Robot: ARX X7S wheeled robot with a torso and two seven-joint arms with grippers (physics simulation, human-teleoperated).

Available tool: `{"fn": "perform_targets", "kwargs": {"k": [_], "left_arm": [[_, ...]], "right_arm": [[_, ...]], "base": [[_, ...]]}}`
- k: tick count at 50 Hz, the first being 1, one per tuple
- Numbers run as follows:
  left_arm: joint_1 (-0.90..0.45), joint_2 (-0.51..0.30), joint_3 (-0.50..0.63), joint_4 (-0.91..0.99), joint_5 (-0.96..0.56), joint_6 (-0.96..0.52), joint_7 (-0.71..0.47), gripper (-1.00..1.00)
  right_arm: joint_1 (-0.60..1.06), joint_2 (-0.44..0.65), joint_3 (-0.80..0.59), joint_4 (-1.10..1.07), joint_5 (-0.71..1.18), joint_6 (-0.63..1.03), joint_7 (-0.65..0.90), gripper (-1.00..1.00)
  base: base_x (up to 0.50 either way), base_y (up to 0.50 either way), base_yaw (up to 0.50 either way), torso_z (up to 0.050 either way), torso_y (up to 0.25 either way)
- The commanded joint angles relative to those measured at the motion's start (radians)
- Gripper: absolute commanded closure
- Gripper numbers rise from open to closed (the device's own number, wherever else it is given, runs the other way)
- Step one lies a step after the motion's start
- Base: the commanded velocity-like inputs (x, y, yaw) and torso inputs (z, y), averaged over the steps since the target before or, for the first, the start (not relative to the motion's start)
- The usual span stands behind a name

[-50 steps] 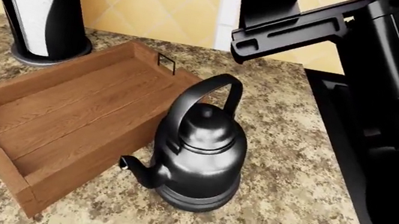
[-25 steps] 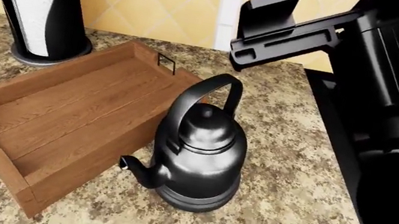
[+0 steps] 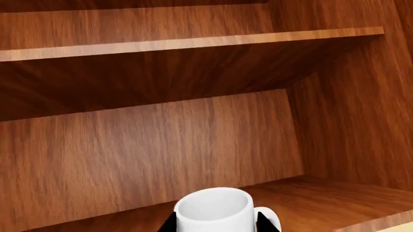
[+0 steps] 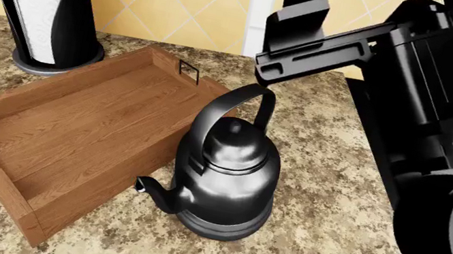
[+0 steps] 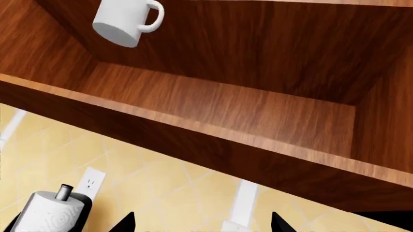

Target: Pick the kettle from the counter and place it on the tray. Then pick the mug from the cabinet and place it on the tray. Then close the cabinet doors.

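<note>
My right jaws [image 4: 296, 14] spread wide, facing away from the kettle [image 4: 227, 168]; heavy, glossy metal, so I'd grip its arched handle [image 4: 235, 104].

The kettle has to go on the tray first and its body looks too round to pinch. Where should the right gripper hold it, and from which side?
Grip the top of the kettle's arched handle, probably coming down from above: it stands upright, clear of the lid, with open space under the arch. The right gripper points up toward the cabinet.

The mug's [image 3: 215, 211] base is cut off by the left wrist view's edge, black jaws flanking it.
</note>
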Motion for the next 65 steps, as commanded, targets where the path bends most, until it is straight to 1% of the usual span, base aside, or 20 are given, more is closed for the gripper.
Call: {"fn": "perform_targets", "kwargs": {"k": [1,13,20,25,31,34,36,43,49,57,60,65], "left_arm": [[0.131,-0.101,-0.015,0.122,-0.279,-0.016,-0.213,1.00],[0.294,-0.173,-0.026,0.216,-0.411,-0.006,-0.302,1.00],[0.395,-0.209,-0.038,0.275,-0.535,-0.003,-0.397,1.00],[0.426,-0.230,-0.035,0.290,-0.582,0.013,-0.432,1.00],[0.476,-0.255,-0.049,0.321,-0.679,0.037,-0.506,1.00],[0.502,-0.268,-0.056,0.340,-0.700,0.051,-0.520,1.00],[0.521,-0.276,-0.061,0.352,-0.689,0.059,-0.511,1.00],[0.633,-0.298,-0.075,0.420,-0.594,0.097,-0.423,1.00],[0.772,-0.322,-0.097,0.493,-0.506,0.156,-0.319,1.00],[0.892,-0.343,-0.130,0.545,-0.485,0.202,-0.282,1.00],[0.944,-0.345,-0.148,0.569,-0.502,0.215,-0.284,1.00],[0.992,-0.355,-0.161,0.593,-0.487,0.234,-0.263,1.00]], "right_arm": [[-0.019,0.006,-0.015,0.013,-0.003,-0.030,0.001,-1.00],[0.020,0.006,-0.022,0.021,0.010,-0.012,0.009,-1.00],[0.056,0.003,-0.018,0.014,0.030,0.019,0.017,-1.00],[0.073,0.001,-0.018,0.011,0.040,0.033,0.022,-1.00],[0.085,0.002,-0.013,0.007,0.053,0.048,0.029,-1.00],[0.089,0.003,-0.012,0.007,0.057,0.051,0.030,-1.00],[0.089,0.005,-0.011,0.008,0.060,0.050,0.031,-1.00],[0.086,0.008,-0.007,0.008,0.066,0.045,0.035,-1.00],[0.087,0.009,-0.007,0.005,0.072,0.045,0.040,-1.00],[0.092,0.010,-0.014,0.008,0.076,0.044,0.047,-1.00],[0.093,0.010,-0.017,0.010,0.077,0.041,0.049,-1.00],[0.095,0.010,-0.021,0.010,0.080,0.042,0.054,-1.00]], "base": [[0.00,0.00,0.00,0.000,0.000],[0.00,0.00,0.00,0.000,0.000],[0.00,0.00,0.00,0.000,0.000],[0.00,0.00,0.00,0.000,0.002],[0.00,0.00,0.00,0.000,0.000],[0.00,0.00,0.00,0.000,0.000],[0.00,0.00,0.00,0.000,0.000],[0.00,0.00,0.00,0.000,0.001],[0.00,0.00,0.00,0.000,0.000],[0.00,0.00,0.00,0.000,0.000],[0.00,0.00,0.00,0.000,0.000],[0.00,0.00,0.00,0.000,0.002]]}}
